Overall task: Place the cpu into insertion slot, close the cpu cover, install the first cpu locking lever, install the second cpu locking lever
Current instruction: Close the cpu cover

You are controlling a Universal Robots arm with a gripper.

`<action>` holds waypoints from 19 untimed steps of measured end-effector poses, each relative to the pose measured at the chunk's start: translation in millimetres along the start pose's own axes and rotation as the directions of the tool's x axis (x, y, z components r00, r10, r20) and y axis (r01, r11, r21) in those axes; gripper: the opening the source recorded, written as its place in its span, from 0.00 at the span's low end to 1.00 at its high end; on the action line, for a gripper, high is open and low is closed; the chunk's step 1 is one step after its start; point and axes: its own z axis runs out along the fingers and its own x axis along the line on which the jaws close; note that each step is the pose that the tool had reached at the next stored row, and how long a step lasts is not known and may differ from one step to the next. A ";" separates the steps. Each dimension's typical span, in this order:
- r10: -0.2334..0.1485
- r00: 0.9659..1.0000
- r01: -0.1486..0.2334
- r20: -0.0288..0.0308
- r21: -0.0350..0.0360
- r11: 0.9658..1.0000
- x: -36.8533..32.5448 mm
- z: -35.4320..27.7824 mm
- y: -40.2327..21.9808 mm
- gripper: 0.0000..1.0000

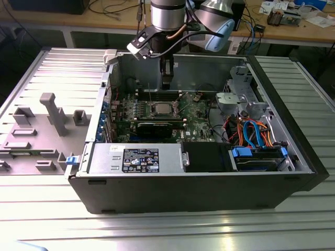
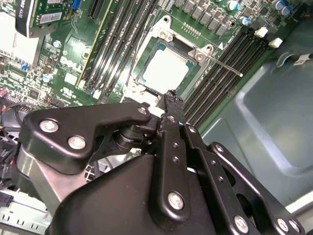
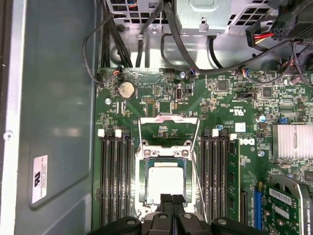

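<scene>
In the exterior view the gripper (image 1: 166,78) is hanging inside the open computer case (image 1: 183,183), which is sitting on the ribbed metal surface (image 1: 157,230). It is hovering over the green motherboard (image 1: 201,110), toward the far wall of the case. In the first wrist view its jaws are resting together with nothing between them, well above the cpu (image 3: 166,182). They are not touching it. The cpu is lying flat in the insertion slot (image 3: 143,182), its pale metal top facing up. The cpu cover (image 3: 168,118) seems to be standing open on the far edge of the socket, with the board showing through its window. To my eye the chip is light and rigid, with a smooth top that would be slippery and an underside that would be fragile, so its opposite edges are the safest hold. The cover looks thin, stiff and hinged, best pushed at its free top bar.
</scene>
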 end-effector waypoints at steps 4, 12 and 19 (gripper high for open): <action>0.000 1.000 0.000 0.000 0.000 1.000 -0.1 -4.9 0.2 0.11; 0.000 1.000 0.000 0.000 0.002 1.000 -0.3 -4.4 10.0 0.11; 0.000 1.000 0.000 0.000 0.014 1.000 -0.3 -4.2 14.2 0.11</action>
